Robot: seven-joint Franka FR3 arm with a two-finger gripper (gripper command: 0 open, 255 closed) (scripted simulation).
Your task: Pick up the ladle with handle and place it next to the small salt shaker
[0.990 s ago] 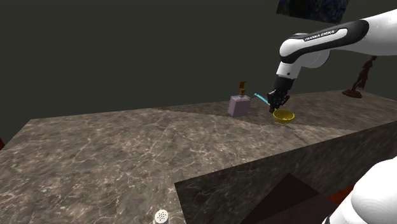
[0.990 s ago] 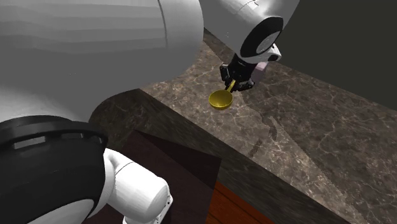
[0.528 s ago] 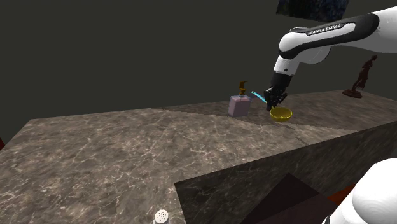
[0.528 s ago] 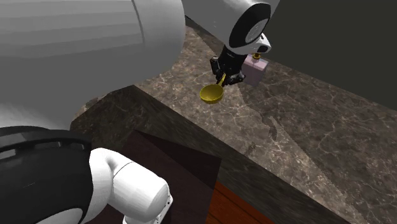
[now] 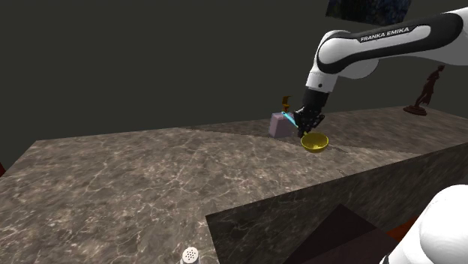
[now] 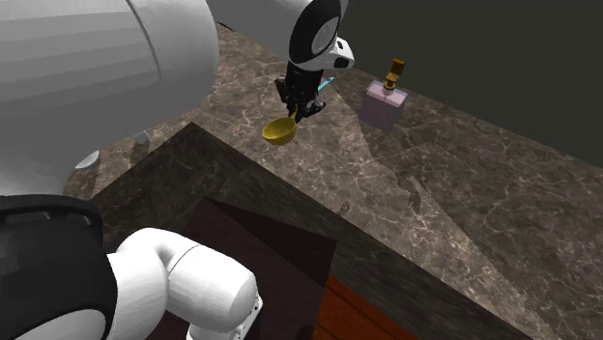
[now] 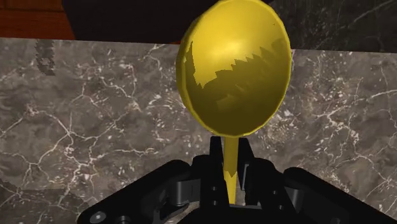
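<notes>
Since one second ago, gripper (image 5: 308,120) and ladle (image 5: 315,142) have shifted toward 9 o'clock in the shoulder view. Fingers pinch the thin handle, and the bowl hangs above the counter (image 5: 150,172). Shaker (image 5: 190,255) stands well apart at 7 o'clock, by the near edge. Risks: the handle pivots in the pinch, or the bowl knocks the shaker off the edge. Count: one ladle, one shaker, one dispenser (image 5: 282,122), one figurine (image 5: 425,90).

ladle (image 5: 314,142) over counter (image 5: 150,172), dispenser (image 5: 281,124) near, salt shaker (image 5: 190,255) well apart
</notes>
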